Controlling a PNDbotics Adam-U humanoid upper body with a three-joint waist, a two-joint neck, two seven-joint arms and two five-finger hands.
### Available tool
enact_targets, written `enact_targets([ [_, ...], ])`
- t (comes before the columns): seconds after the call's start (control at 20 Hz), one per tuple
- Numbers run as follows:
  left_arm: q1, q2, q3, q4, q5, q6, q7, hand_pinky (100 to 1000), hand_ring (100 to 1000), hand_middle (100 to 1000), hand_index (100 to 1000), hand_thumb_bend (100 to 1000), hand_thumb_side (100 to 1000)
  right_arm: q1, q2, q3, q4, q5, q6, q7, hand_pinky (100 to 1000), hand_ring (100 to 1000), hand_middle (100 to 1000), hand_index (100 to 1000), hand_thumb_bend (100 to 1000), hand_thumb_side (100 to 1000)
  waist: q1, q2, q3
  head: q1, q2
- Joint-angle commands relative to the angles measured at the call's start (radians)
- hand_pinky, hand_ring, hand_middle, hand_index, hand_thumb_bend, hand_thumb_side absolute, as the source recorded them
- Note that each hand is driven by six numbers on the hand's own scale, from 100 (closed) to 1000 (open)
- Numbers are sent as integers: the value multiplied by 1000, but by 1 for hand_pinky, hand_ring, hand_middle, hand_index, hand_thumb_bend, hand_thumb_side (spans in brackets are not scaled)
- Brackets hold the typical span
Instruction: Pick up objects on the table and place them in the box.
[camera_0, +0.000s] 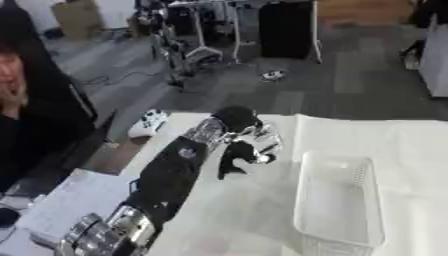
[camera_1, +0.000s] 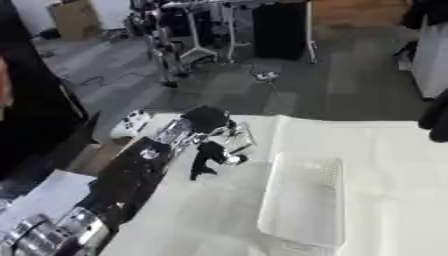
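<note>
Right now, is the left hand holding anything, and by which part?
The left hand holds a dark object above the table, between its fingers.

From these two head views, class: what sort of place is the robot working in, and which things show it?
Probably a robotics lab or workshop. A white-covered table holds a clear plastic box, metal equipment stands rise from a grey carpeted floor, and cardboard boxes sit at the back.
</note>
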Motion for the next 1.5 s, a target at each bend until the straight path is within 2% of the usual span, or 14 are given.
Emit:
enact_targets([
  [0.05,-37,30,-25,-51,10,-47,51,100,100,100,357,164,941,-3,-9,1,-13,4,2,-1,320,300,358,495,397,1000,2,-27,2,13,5],
  [0.25,-53,26,-57,-95,-20,-99,140,100,100,100,364,171,948,-2,-6,2,-13,5,0,-3,319,300,357,495,394,1000,7,-29,0,14,10],
  [0.35,-60,25,-81,-129,-70,-129,194,100,100,100,369,174,952,-3,-4,3,-13,6,-1,-4,319,300,357,495,393,1000,9,-29,-1,14,13],
  [0.5,-75,21,-136,-201,-234,-181,298,231,124,132,379,180,968,-3,-1,4,-13,6,-4,-6,319,300,357,495,391,1000,13,-29,-5,14,17],
  [0.55,-79,17,-147,-213,-291,-191,333,220,120,130,379,180,967,-4,0,4,-13,7,-4,-6,319,300,357,495,391,1000,14,-29,-6,13,17],
  [0.6,-82,11,-156,-219,-344,-198,368,266,139,141,382,181,972,-4,1,4,-13,7,-4,-7,319,300,357,495,391,1000,15,-29,-7,14,17],
  [0.7,-92,-4,-176,-224,-446,-211,437,297,154,150,384,183,977,-5,3,5,-13,8,-5,-8,319,301,357,495,390,1000,16,-29,-9,14,17],
  [0.8,-102,-18,-193,-220,-539,-219,499,344,176,163,388,190,987,-6,6,5,-13,8,-6,-9,319,301,357,495,389,1000,17,-29,-12,17,18],
  [0.85,-106,-24,-201,-218,-586,-222,527,332,170,160,387,188,984,-6,7,6,-13,9,-7,-9,319,301,357,495,389,1000,18,-29,-13,17,19],
  [1.1,-120,-57,-233,-200,-791,-223,676,478,249,209,409,225,1000,-8,13,8,-13,9,-10,-10,318,301,357,495,386,1000,23,-29,-18,21,22],
  [1.15,-120,-62,-236,-196,-828,-221,712,462,240,203,406,222,1000,-8,14,8,-13,9,-11,-11,318,301,357,495,386,1000,24,-29,-19,21,23],
  [1.25,-121,-73,-250,-192,-899,-222,785,556,297,237,426,243,1000,-8,17,9,-13,9,-12,-12,318,301,357,495,385,1000,25,-29,-21,22,24],
  [1.35,-121,-85,-270,-204,-946,-239,817,589,320,249,434,250,1000,-8,18,9,-13,8,-12,-13,318,301,357,495,384,1000,27,-29,-22,22,24],
  [1.5,-116,-89,-313,-247,-945,-293,826,579,311,241,434,243,1000,-7,17,10,-13,8,-11,-13,317,301,357,495,384,1000,31,-30,-22,20,27],
])
